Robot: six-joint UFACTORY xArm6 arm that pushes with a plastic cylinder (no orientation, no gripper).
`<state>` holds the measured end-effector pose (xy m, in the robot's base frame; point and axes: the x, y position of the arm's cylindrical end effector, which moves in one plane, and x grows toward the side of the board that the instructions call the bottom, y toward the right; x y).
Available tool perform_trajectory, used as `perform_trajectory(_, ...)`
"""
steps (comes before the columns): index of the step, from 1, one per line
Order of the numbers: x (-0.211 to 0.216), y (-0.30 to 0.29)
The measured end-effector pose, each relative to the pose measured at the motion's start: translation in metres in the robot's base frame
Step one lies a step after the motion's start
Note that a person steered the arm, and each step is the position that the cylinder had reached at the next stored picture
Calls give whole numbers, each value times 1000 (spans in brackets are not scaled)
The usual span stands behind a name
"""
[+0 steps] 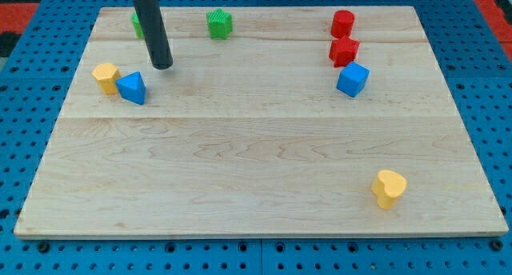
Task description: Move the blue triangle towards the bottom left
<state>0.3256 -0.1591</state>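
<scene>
Near the left edge of the wooden board (pixel 240 171), in its upper half, the blue triangle (pixel 132 88) is seen touching, or all but touching, a yellow block (pixel 105 77) on its left. My tip (pixel 162 65) is placed just above and to the right of the triangle, apart from it; nothing is grasped, since the rod has no jaws and can only push. A risk is judged here: a push begun from this side may be passed through the triangle into the yellow block, so that both are carried along, or the triangle may be spun off its slanted faces and slip past the rod, or be driven over the near left edge. By count, two yellow blocks are found, the second, heart-like one (pixel 389 187) towards the bottom right corner; two green blocks (pixel 218 23) along the top edge, one partly hidden behind the rod; two red blocks (pixel 344 49) near the top right; and two blue pieces, the triangle and a blue cube (pixel 353 79).
</scene>
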Motion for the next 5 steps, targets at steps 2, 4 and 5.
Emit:
perform_trajectory(2, 60, -19)
perform_trajectory(4, 122, -43)
perform_trajectory(5, 100, -63)
